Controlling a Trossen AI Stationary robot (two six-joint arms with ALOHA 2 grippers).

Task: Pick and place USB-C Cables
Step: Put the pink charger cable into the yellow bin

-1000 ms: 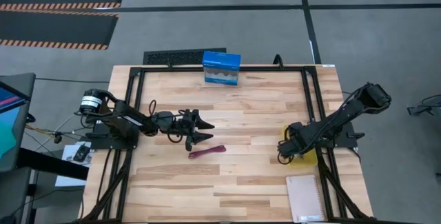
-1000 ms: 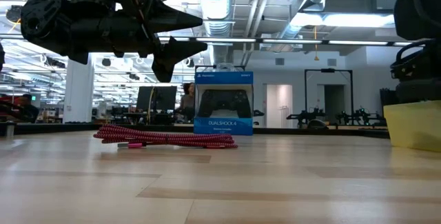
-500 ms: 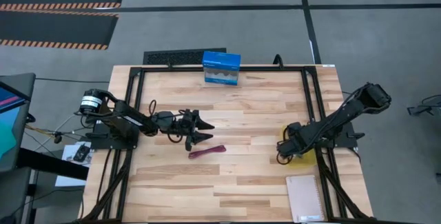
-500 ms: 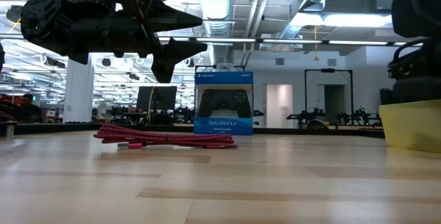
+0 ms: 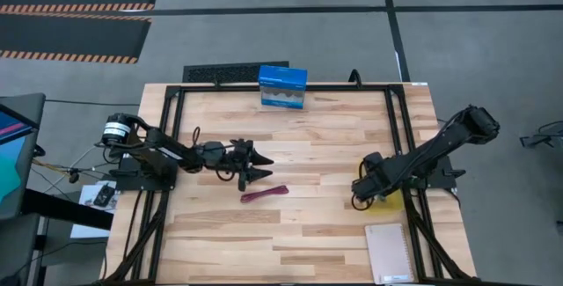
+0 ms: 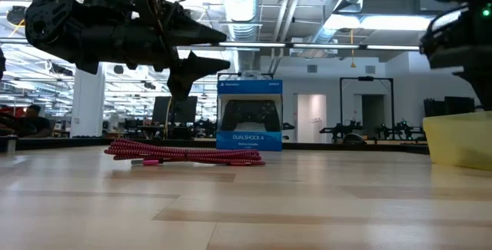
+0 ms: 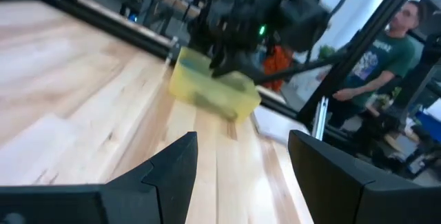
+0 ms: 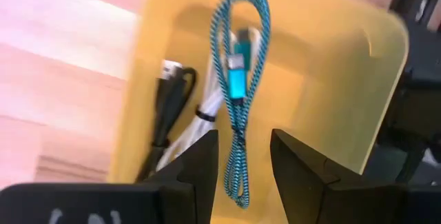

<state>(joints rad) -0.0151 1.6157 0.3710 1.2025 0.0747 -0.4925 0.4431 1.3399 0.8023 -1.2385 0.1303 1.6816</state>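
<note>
On the pale wooden slatted worktop (image 5: pixel 308 233), the maroon-red braided USB-C cable bundle (image 5: pixel 264 194) lies flat on the boards near the middle, in front of the blue game-controller box (image 5: pixel 282 87) that stands at the far edge. The left gripper (image 5: pixel 256 166) hangs just beside and above that cable, its fingers spread wide and empty, not touching it; in the low view it is clearly off the wood. The right gripper (image 5: pixel 359 191) hovers over the translucent yellow plastic bin (image 8: pixel 358 93) at the worktop's right side, its fingers parted and holding nothing. Inside the bin lie the teal braided cable (image 8: pixel 241 79), the black cable (image 8: pixel 169 114) and the white cable (image 8: pixel 207 117), close together. A white spiral notebook (image 5: pixel 389 253) rests near the front right corner.
</note>
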